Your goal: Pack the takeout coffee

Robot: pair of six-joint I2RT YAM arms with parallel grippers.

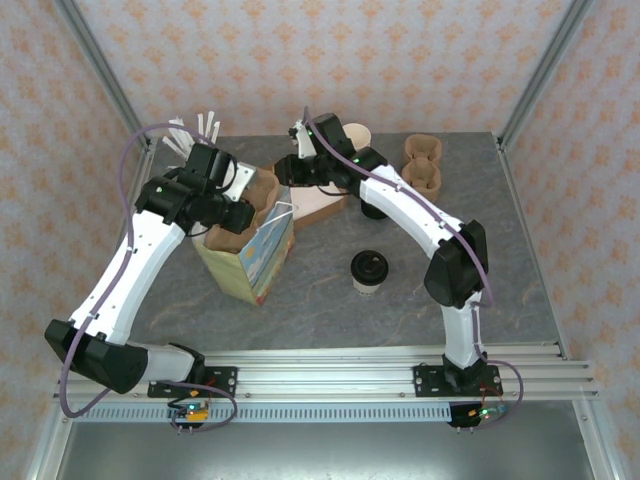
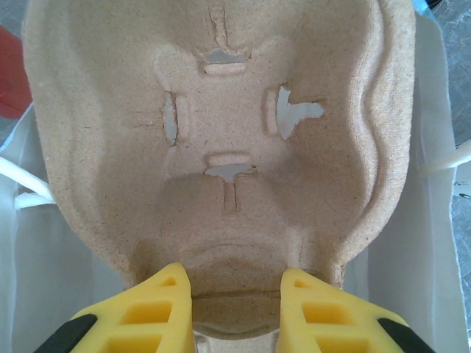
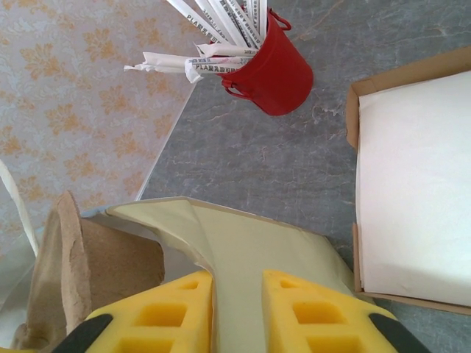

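Risk, bag: the right tool is sitting at the bag's rim with little hold. If the rim slips out, the mouth could be sagging shut against the carrier.
Risk, carrier: it is hanging in the bag's mouth with the bag's walls close on both sides. Going in crooked, it could be wedging or tipping the bag.
Risk, coffee: the coffee is standing upright with its lid on, on the bench. It is well apart from the bag and near the right arm, so a careless swing could be knocking it over.
Left tool: partly closed, its fingers clamping the carrier's narrow middle.
Right tool: fingers standing narrowly apart, the bag's folded rim lying between them, looking loose rather than pinched.
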